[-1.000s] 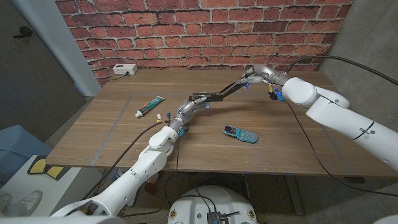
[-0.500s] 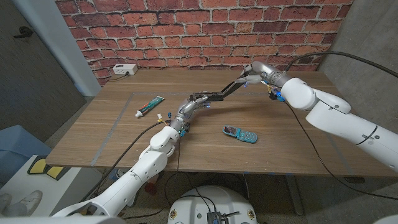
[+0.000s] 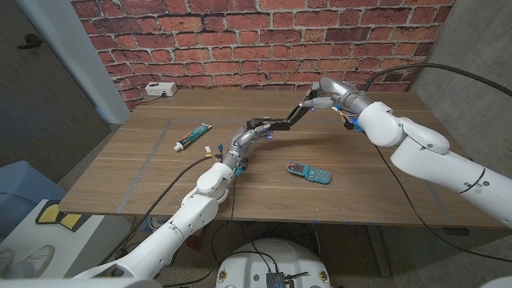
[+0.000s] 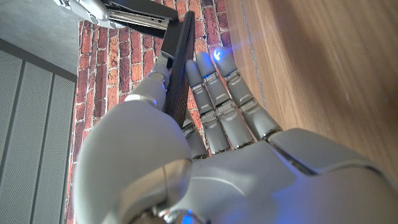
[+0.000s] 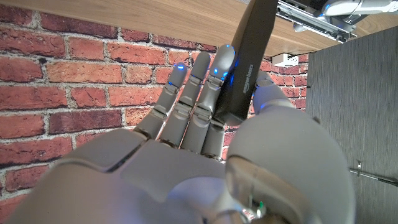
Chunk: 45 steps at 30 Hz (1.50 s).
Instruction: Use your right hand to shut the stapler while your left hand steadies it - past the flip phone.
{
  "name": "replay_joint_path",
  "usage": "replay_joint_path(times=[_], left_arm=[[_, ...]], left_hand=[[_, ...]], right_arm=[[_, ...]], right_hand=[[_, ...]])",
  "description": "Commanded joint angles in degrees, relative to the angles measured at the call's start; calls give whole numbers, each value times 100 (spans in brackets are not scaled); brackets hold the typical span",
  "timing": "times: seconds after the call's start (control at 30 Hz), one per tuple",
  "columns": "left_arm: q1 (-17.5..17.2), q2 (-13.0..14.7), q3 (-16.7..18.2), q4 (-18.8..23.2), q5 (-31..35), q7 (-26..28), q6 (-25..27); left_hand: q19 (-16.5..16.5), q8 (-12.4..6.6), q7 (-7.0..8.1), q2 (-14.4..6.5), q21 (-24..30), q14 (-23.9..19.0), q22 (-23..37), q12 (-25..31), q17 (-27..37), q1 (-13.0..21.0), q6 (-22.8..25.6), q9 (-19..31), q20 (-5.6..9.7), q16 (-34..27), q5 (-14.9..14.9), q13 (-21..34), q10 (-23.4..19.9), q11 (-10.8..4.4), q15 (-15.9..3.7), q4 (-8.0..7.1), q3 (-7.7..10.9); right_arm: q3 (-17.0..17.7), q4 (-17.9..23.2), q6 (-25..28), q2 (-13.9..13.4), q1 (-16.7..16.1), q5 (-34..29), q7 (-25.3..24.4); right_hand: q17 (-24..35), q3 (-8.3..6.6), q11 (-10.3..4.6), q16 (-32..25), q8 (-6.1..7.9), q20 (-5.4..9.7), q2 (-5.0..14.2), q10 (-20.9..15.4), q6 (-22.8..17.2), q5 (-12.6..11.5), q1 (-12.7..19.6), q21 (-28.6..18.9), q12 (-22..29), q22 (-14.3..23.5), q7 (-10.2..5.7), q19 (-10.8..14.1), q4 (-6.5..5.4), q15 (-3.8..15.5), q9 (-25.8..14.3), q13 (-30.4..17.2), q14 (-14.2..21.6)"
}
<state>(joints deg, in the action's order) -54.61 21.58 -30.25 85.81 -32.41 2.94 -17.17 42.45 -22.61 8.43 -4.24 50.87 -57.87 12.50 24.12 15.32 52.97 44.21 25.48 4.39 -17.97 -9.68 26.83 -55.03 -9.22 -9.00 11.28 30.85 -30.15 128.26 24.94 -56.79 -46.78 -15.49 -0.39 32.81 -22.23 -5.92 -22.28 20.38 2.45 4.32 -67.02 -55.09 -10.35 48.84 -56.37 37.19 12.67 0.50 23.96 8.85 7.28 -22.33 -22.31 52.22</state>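
Right hand (image 3: 318, 100) pinches the long black metal stapler's (image 3: 282, 122) raised top arm; left hand (image 3: 254, 133) grips its low base, mid-worktop.

held above one wooden table (image 3: 384, 192): one black stapler (image 3: 278, 122). sitting on the table: one flip phone (image 3: 309, 172), one toothpaste tube (image 3: 193, 137), one white box (image 3: 160, 90) at the far edge. showing two robot hands: left hand (image 3: 250, 134), right hand (image 3: 318, 98).
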Motion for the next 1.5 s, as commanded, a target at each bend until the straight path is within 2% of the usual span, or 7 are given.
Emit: replay_joint_path(times=[0.03, 0.3, 0.47, 1.03, 1.17, 1.27, 1.5], left_arm=[[-8, -38, -115, 89, 401, 161, -322], [128, -100, -175, -87, 464, 22, -455], [144, -123, -189, 3, 585, 247, -276], [184, -147, -173, 23, 628, 459, -70], [187, -146, -167, -8, 601, 440, -72], [203, -143, -172, -33, 578, 405, -60], [250, -128, -190, -46, 560, 352, -5]], left_hand=[[-47, 8, -413, -551, 57, -89, 7, -36, 12, 485, 477, 5, 413, -13, -31, 3, -146, -130, -445, -222, 266], [-47, 14, -415, -537, 117, -100, -9, -47, -2, 485, 533, -6, 424, -8, -31, -3, -179, -136, -442, -215, 264], [-50, 25, -434, -525, 147, -111, -18, -62, -11, 493, 554, -16, 430, -7, -33, -36, -214, -135, -450, -203, 265], [-32, 88, -463, -506, 267, -162, -51, -112, -47, 519, 588, -51, 437, -4, -42, -114, -282, -119, -453, -180, 267], [-33, 97, -463, -506, 285, -162, -56, -112, -54, 520, 595, -56, 435, 2, -43, -106, -282, -113, -450, -180, 269], [-39, 106, -460, -503, 297, -161, -60, -113, -59, 518, 596, -60, 438, 6, -43, -101, -281, -108, -445, -182, 267], [-57, 134, -465, -500, 334, -170, -71, -121, -70, 517, 595, -71, 440, 10, -42, -98, -287, -102, -443, -186, 264]], right_arm=[[-97, 197, 210, 77, -27, -641, 128], [-284, 280, 393, 123, 173, -1156, 472], [-400, 304, 444, 218, 284, -1426, 698], [-522, 316, 513, 606, 322, -2129, 926], [-439, 254, 458, 710, 270, -2031, 870], [-417, 216, 401, 748, 254, -1998, 846], [-365, 136, 253, 851, 189, -1900, 694]], right_hand=[[29, -51, -41, 25, 39, 434, 585, 2, -125, 9, 646, -51, 51, 7, 9, 7, -7, 626, -33, 3, 73], [45, -63, -46, 38, 35, 440, 580, 16, -124, 9, 648, -104, 76, 6, 21, 5, -19, 617, -93, 3, 97], [48, -73, -56, 62, 27, 437, 580, 35, -111, 13, 640, -145, 84, 3, 16, 2, -35, 619, -140, 16, 99], [75, -82, -70, 77, 20, 428, 565, 42, -127, 15, 599, -267, 123, -9, -6, 31, -72, 603, -261, 54, 189], [67, -40, -76, 107, -28, 402, 524, 88, -122, 21, 475, -330, 109, -20, -80, 69, -136, 581, -255, 95, 208], [48, 113, -33, 140, -136, 348, 375, 126, -49, 38, 173, -401, 103, -45, -86, 135, -256, 549, -210, 142, 240], [17, 300, -33, 194, -327, 258, 128, 192, 126, 47, -159, -459, 80, -93, -50, 187, -318, 523, -127, 224, 277]])
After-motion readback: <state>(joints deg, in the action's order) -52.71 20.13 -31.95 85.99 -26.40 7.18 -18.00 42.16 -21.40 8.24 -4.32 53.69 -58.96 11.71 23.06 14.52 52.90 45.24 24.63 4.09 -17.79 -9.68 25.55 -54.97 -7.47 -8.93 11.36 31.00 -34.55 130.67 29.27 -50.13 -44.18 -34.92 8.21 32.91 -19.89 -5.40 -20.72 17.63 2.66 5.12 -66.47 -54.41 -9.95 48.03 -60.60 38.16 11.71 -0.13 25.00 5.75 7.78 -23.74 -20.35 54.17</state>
